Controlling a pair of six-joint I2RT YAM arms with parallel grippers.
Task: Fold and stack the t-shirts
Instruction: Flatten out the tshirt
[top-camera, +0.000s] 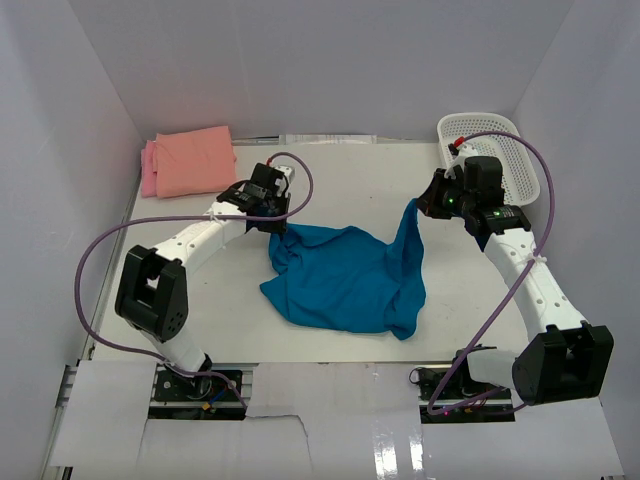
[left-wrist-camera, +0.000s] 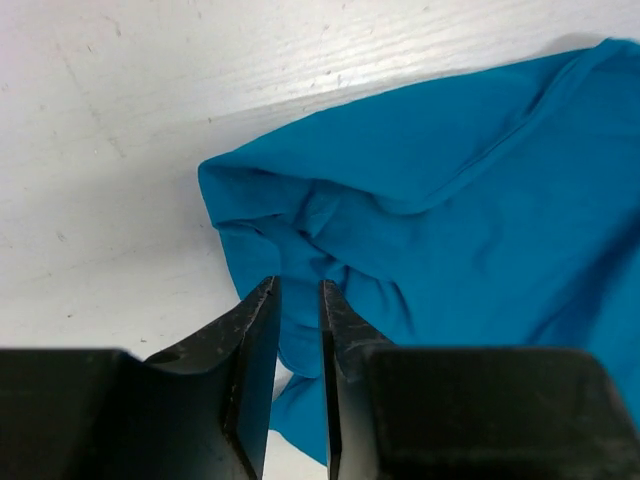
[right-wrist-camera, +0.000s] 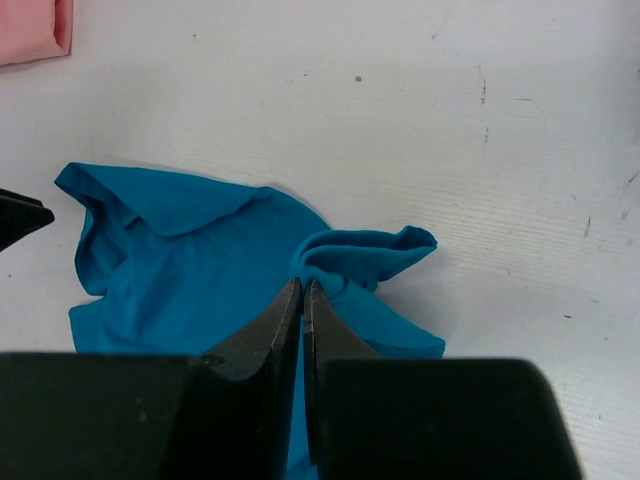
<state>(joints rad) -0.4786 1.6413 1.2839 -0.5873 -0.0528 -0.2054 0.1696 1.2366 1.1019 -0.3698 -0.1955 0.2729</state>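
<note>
Crumpled teal-blue cloth t-shirt (top-camera: 345, 280) lies mid white counter (top-camera: 330, 170), long axis roughly left-right, spanning between the two arms. Right jaws are together, clamped on the shirt's right corner, which is held up off the counter. Left jaws sit at the upper-left corner, narrowly apart, with teal cloth showing in the gap; pinched or merely above it, cannot tell. Judgement: spreading needs that left corner gripped opposite the right.

teal t-shirt (top-camera: 345, 280) crumpled, right gripper (top-camera: 424, 205) pinching raised corner
</note>
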